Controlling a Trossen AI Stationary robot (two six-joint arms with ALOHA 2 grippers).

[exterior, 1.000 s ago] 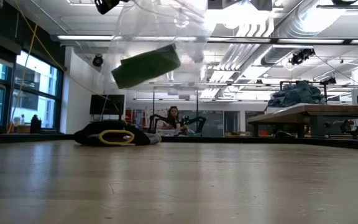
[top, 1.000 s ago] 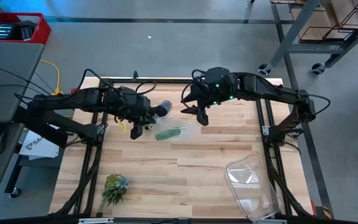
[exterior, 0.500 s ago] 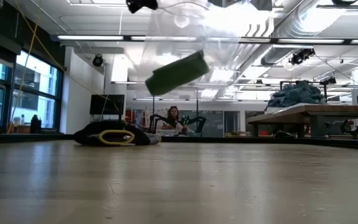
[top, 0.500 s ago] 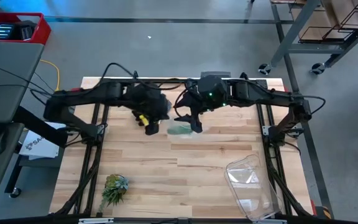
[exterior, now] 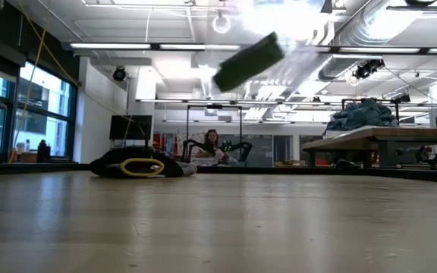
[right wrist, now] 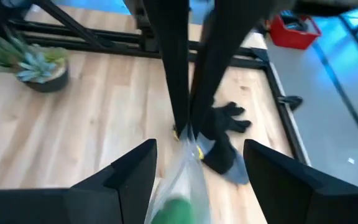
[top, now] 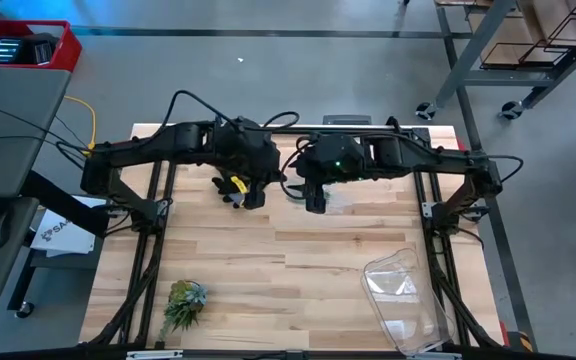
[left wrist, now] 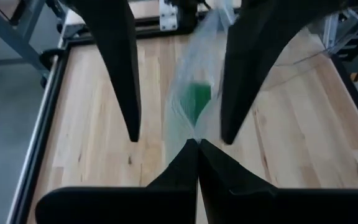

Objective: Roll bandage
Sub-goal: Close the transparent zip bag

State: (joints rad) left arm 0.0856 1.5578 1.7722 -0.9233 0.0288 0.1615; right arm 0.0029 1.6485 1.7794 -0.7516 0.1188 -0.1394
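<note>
The bandage is a small green roll (exterior: 249, 62) inside a clear plastic bag (left wrist: 199, 74), held high above the table. It also shows in the left wrist view (left wrist: 196, 101) and the right wrist view (right wrist: 176, 208). My left gripper (left wrist: 197, 144) is shut on the bag near the table's far middle (top: 251, 198). My right gripper (right wrist: 199, 146) is open just to its right (top: 315, 203). Its two fingers stand on either side of the bag and roll without plainly touching them. My left gripper pinches one end of the clear bag (left wrist: 194, 132) between its two fingertips (right wrist: 188, 127). The bag reaches away from the fingers toward my right gripper, with the green roll inside it. Bag and roll are lifted clear of the table, and the roll is tilted.
A black-and-grey glove (right wrist: 225, 134) lies on the table below the grippers, toward the far edge. A spiky green plant (top: 184, 300) stands at the near left. A clear plastic container (top: 403, 295) lies at the near right. Bare wood lies between them.
My left gripper has carried the bag toward the table's right and a little toward the far edge, so the roll has risen and shifted right in the low view. My right gripper has barely moved, and its fingers now stand around the bag.
</note>
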